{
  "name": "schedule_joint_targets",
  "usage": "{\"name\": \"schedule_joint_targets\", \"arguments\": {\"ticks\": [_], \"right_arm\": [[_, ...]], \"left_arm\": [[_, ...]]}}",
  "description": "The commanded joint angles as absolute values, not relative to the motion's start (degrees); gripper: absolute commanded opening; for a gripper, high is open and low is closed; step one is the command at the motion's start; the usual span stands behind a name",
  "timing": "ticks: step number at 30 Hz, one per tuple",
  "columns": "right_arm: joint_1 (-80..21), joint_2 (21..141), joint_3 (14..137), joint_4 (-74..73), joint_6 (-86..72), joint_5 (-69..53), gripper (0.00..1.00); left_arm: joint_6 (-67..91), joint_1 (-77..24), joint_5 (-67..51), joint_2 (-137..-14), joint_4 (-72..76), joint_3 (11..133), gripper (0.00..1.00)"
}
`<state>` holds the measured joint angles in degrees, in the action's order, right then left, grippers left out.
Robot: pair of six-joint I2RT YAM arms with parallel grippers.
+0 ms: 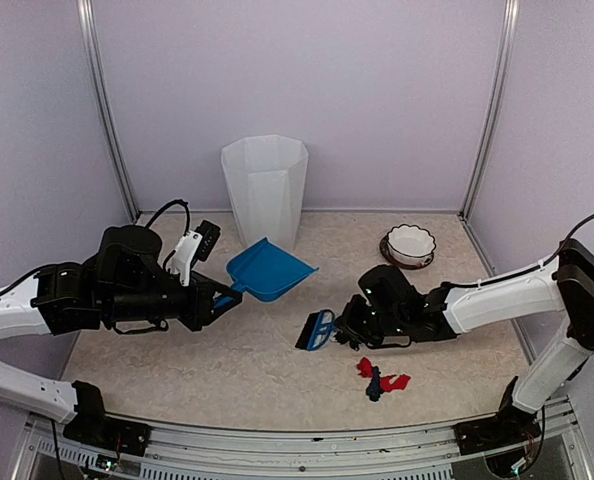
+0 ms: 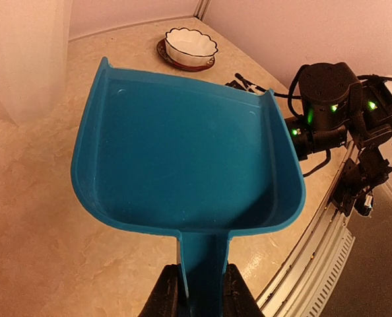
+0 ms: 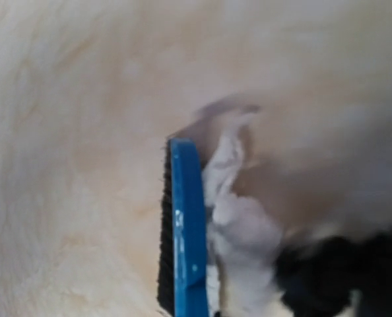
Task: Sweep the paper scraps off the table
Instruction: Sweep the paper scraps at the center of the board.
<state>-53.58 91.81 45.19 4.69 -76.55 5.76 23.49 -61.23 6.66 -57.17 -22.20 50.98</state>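
The left arm comes in from the left edge of the top view, its rear links cut off there, and lies low and nearly level, reaching toward the centre; the left gripper [image 1: 227,298] [image 2: 199,290] is closed to a narrow gap, and its fingers [image 2: 166,294] pinch the handle of the blue dustpan [image 1: 269,270] [image 2: 183,152] from both sides, only their tips showing at the bottom of the wrist view; the pan's mouth points away from the arm and hides the table [image 1: 227,380] beneath it; the white bin [image 1: 264,190] stands behind it near the back wall, blurred and cut off in the left wrist view; the blue brush [image 1: 317,330] [image 3: 186,224] stands on edge right of centre, clamped in the fully closed right gripper [image 1: 345,330]; the right wrist view is badly blurred, so its own fingers cannot be made out, and a pale crumpled shape beside the brush cannot be identified; the paper scraps [image 1: 380,378], red and dark bits in one small cluster, lie on the table near its front edge, just nearer than the right gripper and apart from the brush; the white bowl [image 1: 410,243] [image 2: 191,45] sits at the back right; the right arm rises from its base, bends at the elbow and stretches low leftward.
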Motion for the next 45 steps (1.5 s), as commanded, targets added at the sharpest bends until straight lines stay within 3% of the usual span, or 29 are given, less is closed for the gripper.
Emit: {"name": "schedule_joint_targets", "arguments": {"ticks": [1,12,19,28,45], "right_arm": [[-51.96,86.97,39.56,-2.55,-79.74,8.53,0.00],[-51.48,69.08,32.59,-10.44,-79.09,12.07,0.00],[-51.03,60.54,39.66,-16.79,-60.80,9.61,0.00],[-50.54,56.17,52.30,-45.24,-45.63,8.98,0.00],[-50.53,50.64,56.22,-78.04,-59.55,2.71,0.00]], "left_arm": [[21.82,-62.28,7.93,-58.25,-19.03,50.43,0.00],[21.36,-62.60,7.32,-58.12,-16.23,48.84,0.00],[21.36,-62.58,7.67,-58.02,-15.37,47.77,0.00],[19.02,-62.57,7.65,-56.87,-15.16,47.57,0.00],[17.06,-62.56,5.04,-56.65,-16.33,48.79,0.00]]}}
